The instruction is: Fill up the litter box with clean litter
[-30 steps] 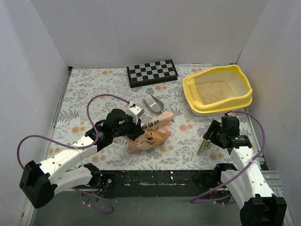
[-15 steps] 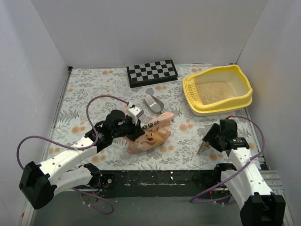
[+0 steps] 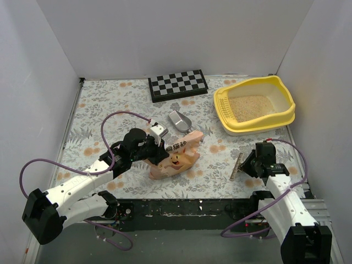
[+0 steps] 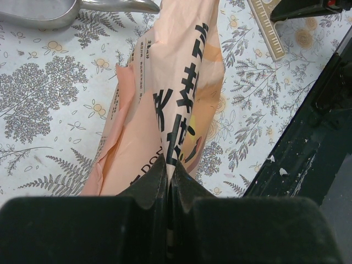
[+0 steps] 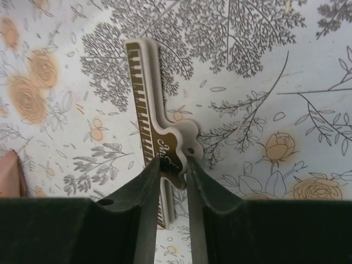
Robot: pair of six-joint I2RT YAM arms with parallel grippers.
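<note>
The yellow litter box [image 3: 257, 128] stands at the back right with pale beige clean litter [image 3: 252, 107] covering its floor. A peach-orange litter bag [image 3: 176, 158] with a cat face stands mid-table. My left gripper [image 3: 159, 152] is shut on the bag's folded top edge; in the left wrist view the pinched fold runs between the jaws of the left gripper [image 4: 169, 166] and the bag [image 4: 176, 82] hangs ahead of them. My right gripper [image 3: 248, 164] is low at the front right, closed on the hinge end of a brown and cream bag clip [image 5: 147, 104] that lies along the table.
A silver metal scoop [image 3: 179, 121] lies just behind the bag and also shows in the left wrist view [image 4: 49, 11]. A black-and-white checkerboard [image 3: 177, 84] sits at the back centre. White walls enclose the flowered table top. The black front edge runs below the bag.
My right gripper has come down lower, and the clip has gone from hanging to lying flat. The left gripper and bag have barely moved.
</note>
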